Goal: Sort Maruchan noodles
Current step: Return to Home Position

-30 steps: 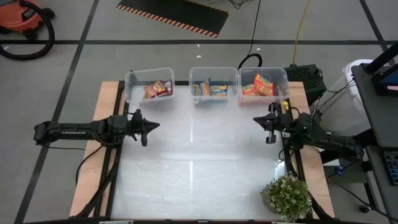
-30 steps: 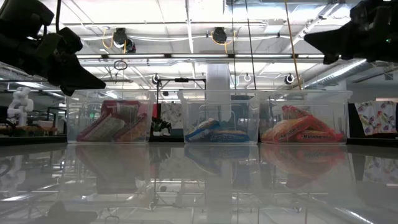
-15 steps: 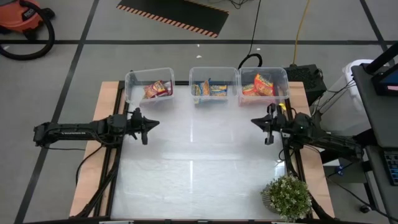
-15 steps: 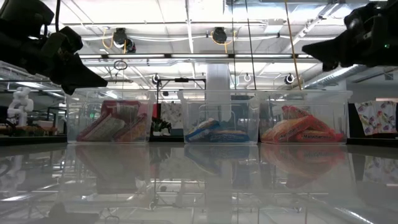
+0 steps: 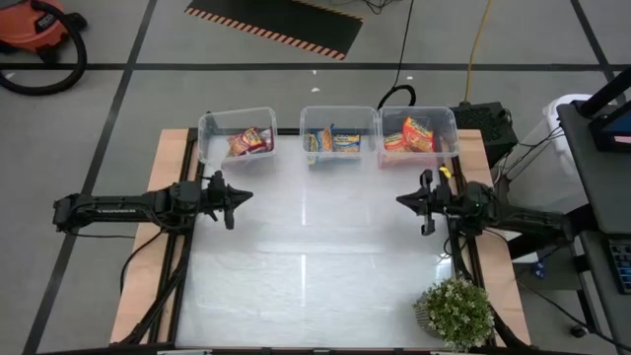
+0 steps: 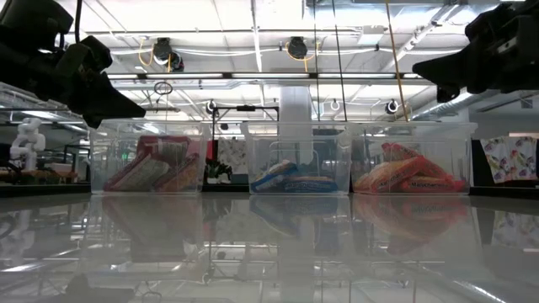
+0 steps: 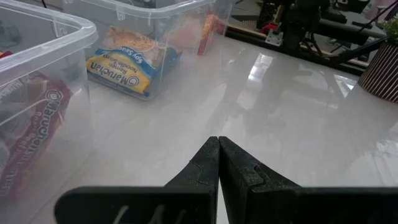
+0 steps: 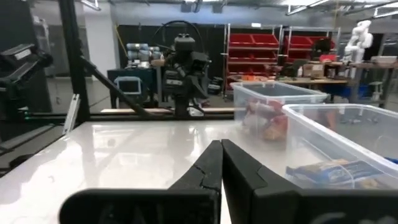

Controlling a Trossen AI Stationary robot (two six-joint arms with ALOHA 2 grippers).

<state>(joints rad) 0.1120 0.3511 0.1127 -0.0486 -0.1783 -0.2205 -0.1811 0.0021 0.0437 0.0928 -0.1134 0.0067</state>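
right gripper point(image 5: 401, 200) shifted slightly, fingers point(image 8: 208, 168) closed, left gripper point(image 5: 247, 195) unmoved

grey floor point(image 5: 246, 84) | orange vacuum point(image 5: 35, 25) | hazard-striped mat point(image 5: 276, 25) | red shelving point(image 8: 252, 46)

A glossy white table point(image 5: 306, 266), edged in pale wood, is seen from above. Along its far edge three clear bins are lined up side by side: left bin point(image 5: 212, 148), middle bin point(image 5: 365, 123), right bin point(image 5: 446, 133). A small potted plant point(image 5: 455, 312) is set at the near right corner.

High view looks straight down, low view level across; both share bins point(image 5: 339, 109)
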